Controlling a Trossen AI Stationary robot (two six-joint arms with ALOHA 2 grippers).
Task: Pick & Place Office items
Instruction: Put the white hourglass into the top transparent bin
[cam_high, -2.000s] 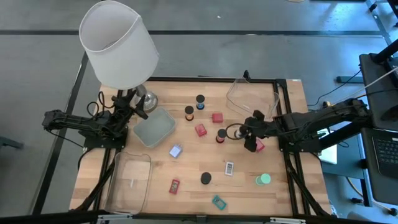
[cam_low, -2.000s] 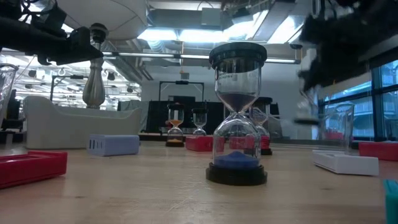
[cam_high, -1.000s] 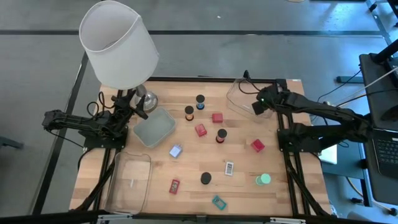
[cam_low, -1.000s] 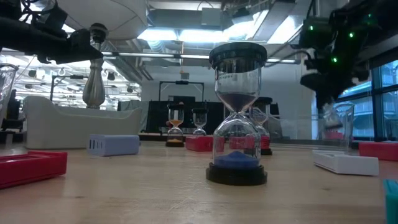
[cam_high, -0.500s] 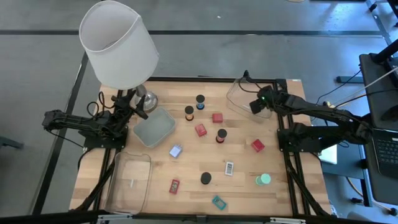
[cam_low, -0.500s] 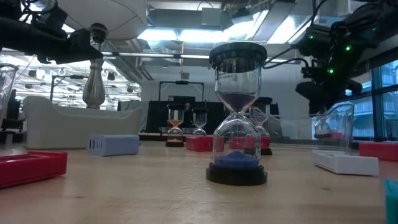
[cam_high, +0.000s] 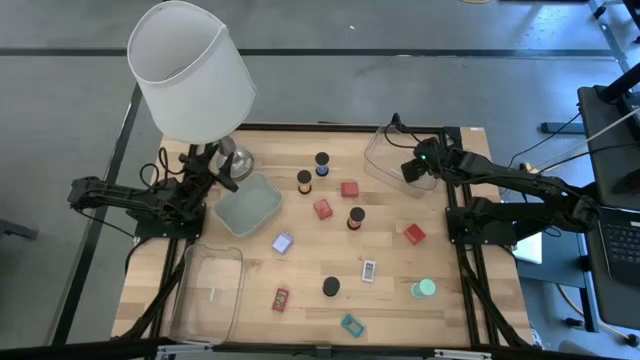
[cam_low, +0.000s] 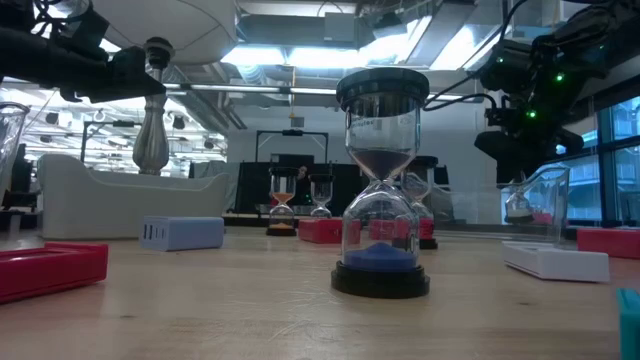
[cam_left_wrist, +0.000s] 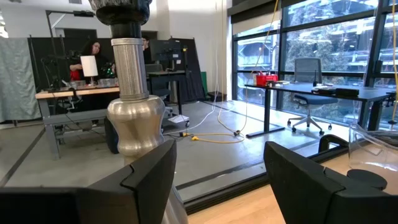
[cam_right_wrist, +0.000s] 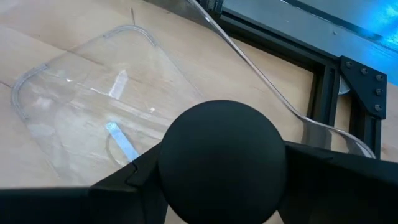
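The dark round-capped piece sits between the two fingers of my right pincer, which is clamped on it from both sides. It hangs above the clear plastic tray at the far right corner of the wooden tabletop. From my wrist I see only its round black end facing me, so its long axis runs straight away from that camera, towards the tray floor; the rest of it is hidden. The tray's tall clear wall curves up just beside it. Towards the middle, a black-capped hourglass with blue sand stands upright. A frosted tray and a second clear tray lie on the left side. My left pincer waits with its fingers apart beside the lamp's metal base.
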